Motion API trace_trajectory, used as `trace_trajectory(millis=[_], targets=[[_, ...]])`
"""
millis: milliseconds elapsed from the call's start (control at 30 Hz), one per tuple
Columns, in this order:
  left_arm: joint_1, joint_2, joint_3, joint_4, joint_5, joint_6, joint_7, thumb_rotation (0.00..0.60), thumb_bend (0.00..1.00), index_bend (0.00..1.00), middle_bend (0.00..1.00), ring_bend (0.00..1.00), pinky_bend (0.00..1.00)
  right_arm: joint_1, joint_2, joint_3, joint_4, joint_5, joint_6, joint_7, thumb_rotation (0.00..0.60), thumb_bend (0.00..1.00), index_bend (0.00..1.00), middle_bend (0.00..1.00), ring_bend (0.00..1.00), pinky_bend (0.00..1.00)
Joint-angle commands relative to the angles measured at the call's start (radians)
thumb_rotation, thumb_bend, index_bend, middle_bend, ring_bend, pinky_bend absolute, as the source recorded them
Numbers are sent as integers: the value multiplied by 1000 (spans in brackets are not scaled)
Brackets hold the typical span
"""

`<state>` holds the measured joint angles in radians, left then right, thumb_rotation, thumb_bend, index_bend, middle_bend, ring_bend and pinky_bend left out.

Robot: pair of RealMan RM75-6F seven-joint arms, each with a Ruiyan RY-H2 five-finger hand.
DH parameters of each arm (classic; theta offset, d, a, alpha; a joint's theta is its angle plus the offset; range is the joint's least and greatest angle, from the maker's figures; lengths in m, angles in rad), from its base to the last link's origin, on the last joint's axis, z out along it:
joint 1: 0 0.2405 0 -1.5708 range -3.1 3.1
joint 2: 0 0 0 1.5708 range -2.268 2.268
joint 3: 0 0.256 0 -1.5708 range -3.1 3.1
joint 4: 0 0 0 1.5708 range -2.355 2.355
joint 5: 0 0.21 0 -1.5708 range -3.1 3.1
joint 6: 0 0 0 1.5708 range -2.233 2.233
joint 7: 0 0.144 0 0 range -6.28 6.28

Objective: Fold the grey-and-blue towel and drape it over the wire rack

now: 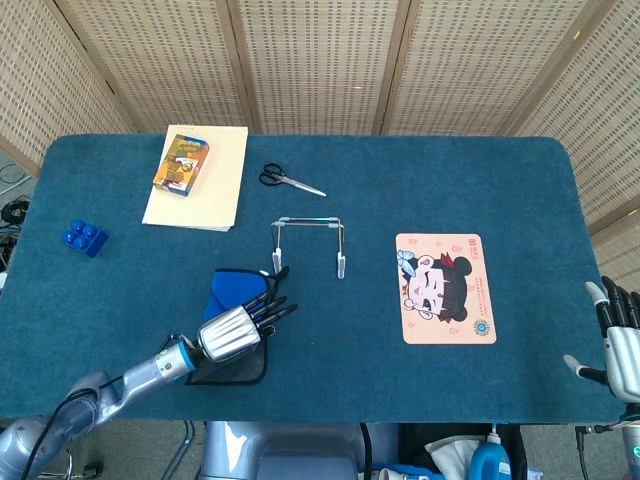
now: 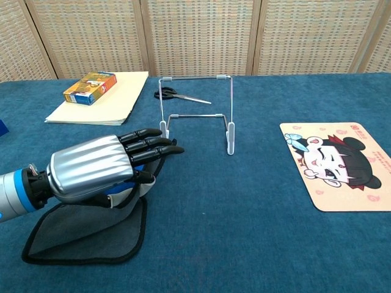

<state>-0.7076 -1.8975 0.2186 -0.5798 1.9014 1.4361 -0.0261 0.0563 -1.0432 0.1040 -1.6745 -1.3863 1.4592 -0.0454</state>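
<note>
the left hand [image 1: 235, 330] pinches the grey-and-blue microfibre towel [image 1: 230, 290], folded over at the white wire rack's [image 1: 308, 240] seven o'clock, and should press the fold flat with edges matched before lifting; the right hand [image 1: 620, 345] hangs open, empty.

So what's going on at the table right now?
The left hand is folding the grey-and-blue towel, holding one edge brought over so the blue side shows on top. The towel lies on the table just in front of the wire rack, which stands bare, nothing draped yet. The right hand waits at the table's right edge, open and holding nothing.
</note>
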Motion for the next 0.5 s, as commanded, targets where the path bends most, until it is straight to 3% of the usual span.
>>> trace_trajectory(millis=[33,100,167,233,300,367,500], targets=[[-6,-12,-10,-1,-11,-22,-1,600,535,686,0,0,0,0,1,0,-2,-1,0,0,600,0,0,0,0,0],[-8,-17,-13,0,-14,-29,3,600,534,657,0,0,0,-1,1,-1,-3,0,1,0,600,0,0,0,0,0],[-9,-21,-15,4,-16,-37,14,600,531,532,0,0,0,-1,2,0,-3,0,1,1,600,0,0,0,0,0],[-8,-20,-21,4,-22,-37,22,600,522,209,0,0,0,-2,3,1,-3,2,1,4,600,0,0,0,0,0],[-2,-12,-33,-7,-34,-24,7,600,498,25,0,0,0,-2,4,1,-3,3,3,5,600,0,0,0,0,0],[1,0,-40,-19,-40,-9,-4,600,446,0,0,0,0,-3,4,1,-2,3,3,6,600,0,0,0,0,0],[7,46,-51,-51,-42,48,-39,600,169,0,0,0,0,-3,4,0,-4,0,3,4,600,0,0,0,0,0]])
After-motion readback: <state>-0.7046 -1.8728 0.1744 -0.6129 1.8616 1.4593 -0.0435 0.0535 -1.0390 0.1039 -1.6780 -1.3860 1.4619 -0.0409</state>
